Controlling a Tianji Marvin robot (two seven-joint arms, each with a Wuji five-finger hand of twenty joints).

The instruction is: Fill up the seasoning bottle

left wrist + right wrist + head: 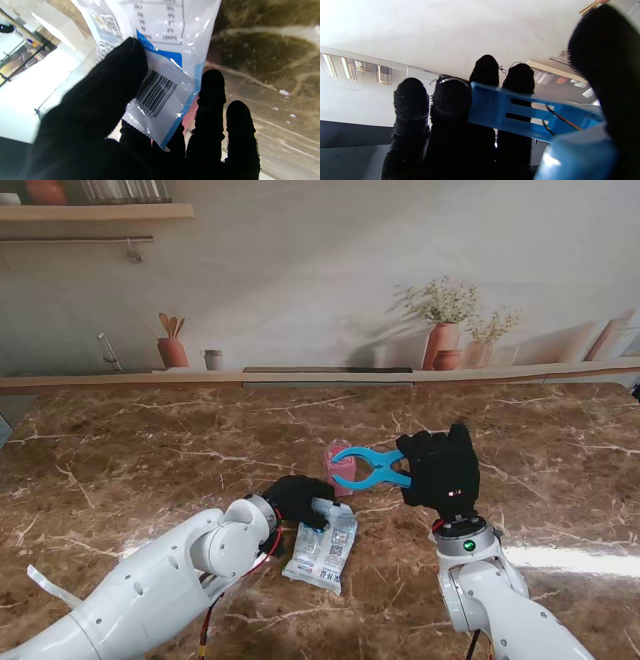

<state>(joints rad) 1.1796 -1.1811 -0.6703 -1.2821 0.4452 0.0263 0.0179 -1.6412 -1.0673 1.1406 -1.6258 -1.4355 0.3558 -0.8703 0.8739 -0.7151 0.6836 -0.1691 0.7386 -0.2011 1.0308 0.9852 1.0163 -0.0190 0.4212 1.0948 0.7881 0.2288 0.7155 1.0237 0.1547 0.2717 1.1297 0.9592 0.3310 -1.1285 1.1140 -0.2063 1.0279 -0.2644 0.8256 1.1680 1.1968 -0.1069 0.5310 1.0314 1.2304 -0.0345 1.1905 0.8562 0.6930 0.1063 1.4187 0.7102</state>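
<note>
My two white arms come up from the near corners over a brown marble counter [120,450] veined in white. Nearest me lies the seasoning bag [322,552], flat on the counter, its long axis running away from me and leaning slightly right. My left robot hand [297,498] grips the bag's far end, thumb on top beside the barcode [156,93] and fingers [211,100] underneath; the printed nutrition table faces up.

Just beyond, to the right, my right robot hand [440,468] is clenched on the handles of a blue clip [370,467]. The clip lies roughly level, its long axis running left to right, its open curved jaws pointing left toward a pink seasoning bottle [336,462]. The jaws reach the bottle in my view; I cannot tell whether they touch.

Behind the counter runs a wooden ledge with painted terracotta pots [443,343] and a utensil jar [172,350] on a pale wall, and a shelf [95,212] high at the left.
</note>
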